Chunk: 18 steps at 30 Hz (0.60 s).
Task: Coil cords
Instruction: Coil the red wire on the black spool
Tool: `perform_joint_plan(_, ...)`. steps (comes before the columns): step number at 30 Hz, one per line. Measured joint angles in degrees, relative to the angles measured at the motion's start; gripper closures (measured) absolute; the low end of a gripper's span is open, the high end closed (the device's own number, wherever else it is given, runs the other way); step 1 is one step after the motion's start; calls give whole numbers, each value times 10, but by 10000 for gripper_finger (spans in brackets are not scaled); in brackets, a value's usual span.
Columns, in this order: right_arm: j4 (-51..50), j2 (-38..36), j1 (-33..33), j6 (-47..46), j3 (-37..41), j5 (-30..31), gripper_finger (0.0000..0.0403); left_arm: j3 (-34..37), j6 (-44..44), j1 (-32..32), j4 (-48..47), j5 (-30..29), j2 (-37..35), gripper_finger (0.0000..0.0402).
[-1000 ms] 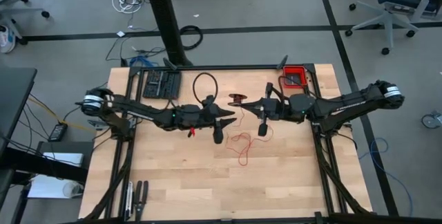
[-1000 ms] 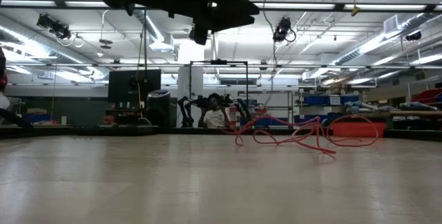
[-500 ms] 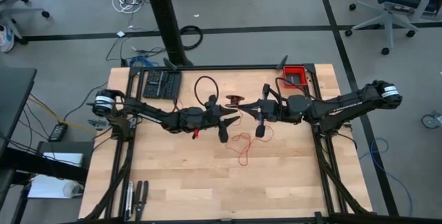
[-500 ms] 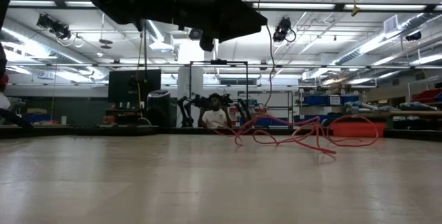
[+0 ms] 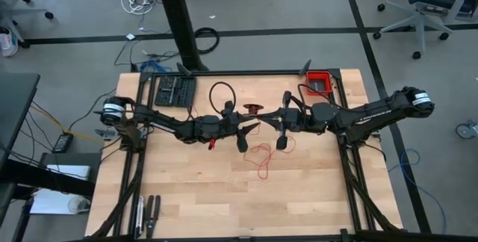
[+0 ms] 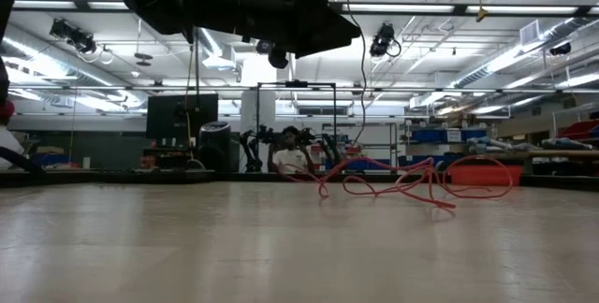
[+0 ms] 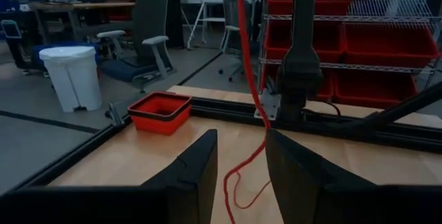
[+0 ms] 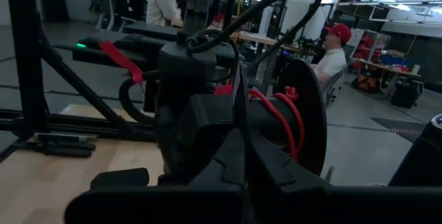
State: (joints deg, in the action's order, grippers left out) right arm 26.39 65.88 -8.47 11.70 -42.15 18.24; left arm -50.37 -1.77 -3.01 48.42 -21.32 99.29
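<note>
Fingers of left gripper point(image 7: 238, 175) spread around red cord point(image 7: 243, 79); right fingers point(image 8: 238, 158) pressed together; red bin point(image 7: 159, 112) near.

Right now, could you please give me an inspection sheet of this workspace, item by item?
Surface: wooden table, bare along the near half except for pliers and another tool at the near left.
Job's things: red cord lies in loose loops at the table's middle; one strand rises between the left hand's fingers, and more is wound on a small spool.
Clutter: red bin at the far right corner, black tray at far left.
Grippers: left hand is open at mid-table, the strand in its gap; right hand is shut and faces it.
Cables: black cable loop beside the tray.
Surroundings: office chairs on the floor, shelves of red bins, people seated in the room beyond.
</note>
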Motion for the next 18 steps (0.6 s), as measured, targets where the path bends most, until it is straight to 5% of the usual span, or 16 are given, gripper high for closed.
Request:
perform_joint_plan(10,48,51,-1,18,0,0,402,0,-4,-1,-2,8,0,275)
perform_joint_plan(18,38,22,-1,23,-1,-5,402,0,-1,-1,-30,45,0,275)
